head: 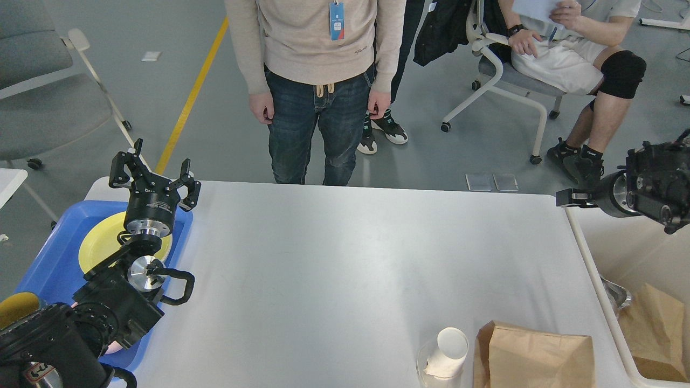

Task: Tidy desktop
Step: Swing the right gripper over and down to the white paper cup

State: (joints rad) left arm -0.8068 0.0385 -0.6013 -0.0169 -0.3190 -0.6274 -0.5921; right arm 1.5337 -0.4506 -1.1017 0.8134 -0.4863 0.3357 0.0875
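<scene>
Left tool [153,171] is up over the blue tray [48,269] and yellow plate [99,245] at the left edge, fingers spread wide, nothing in them. White bench [345,269] fills the middle, with a paper cup [450,350] inside a clear cup and a brown paper bag [533,355] side by side at its near edge. Right tool [571,197] hangs above the beige bin [598,269] at the bench's far right corner, seen edge-on, so its opening can't be told.

The left gripper [153,171] is held level at nine o'clock, its fingers [119,166] spread wide with nothing between them. The right gripper [565,198] is raised at three o'clock, pointing toward nine; seen end-on and dark, its fingers cannot be told apart.
</scene>
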